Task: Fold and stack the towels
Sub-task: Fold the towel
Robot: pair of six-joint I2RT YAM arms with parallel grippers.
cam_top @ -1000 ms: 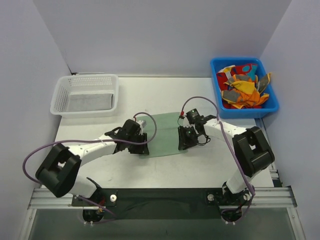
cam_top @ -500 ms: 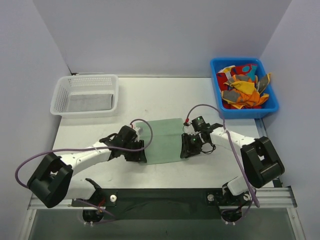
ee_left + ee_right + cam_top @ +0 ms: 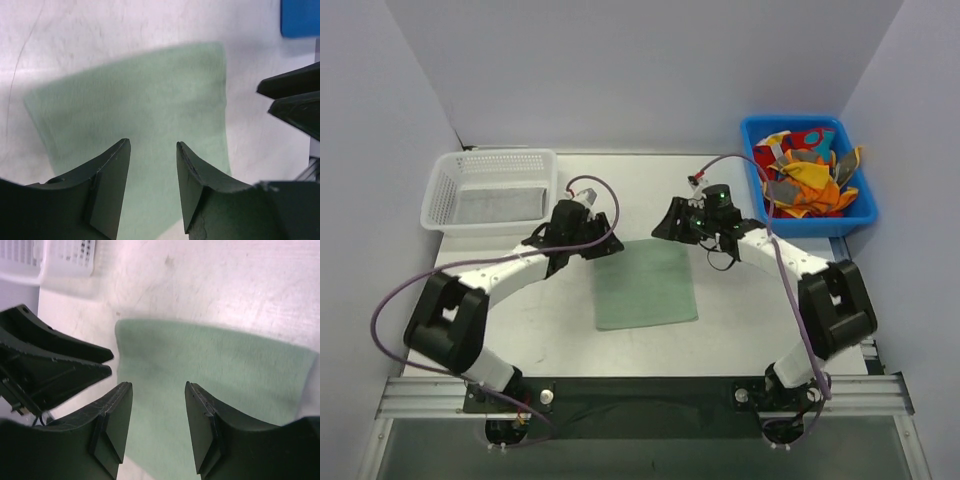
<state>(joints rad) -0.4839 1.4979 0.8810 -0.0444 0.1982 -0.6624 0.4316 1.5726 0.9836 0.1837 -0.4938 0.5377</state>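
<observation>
Towel (image 3: 646, 287) lies flat under left gripper (image 3: 605, 247) and right gripper (image 3: 663, 227), both angled inward, jaws partly parted, empty.

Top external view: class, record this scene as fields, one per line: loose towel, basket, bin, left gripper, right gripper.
Loose towel: pale green cloth towel, lying flat, unheld
Basket: white mesh plastic basket, far left, holding one flat grey towel
Bin: blue plastic bin, far right, holding crumpled orange, red and grey towels
Left gripper: open, empty, by the green towel's far left corner
Right gripper: open, empty, by its far right corner
</observation>
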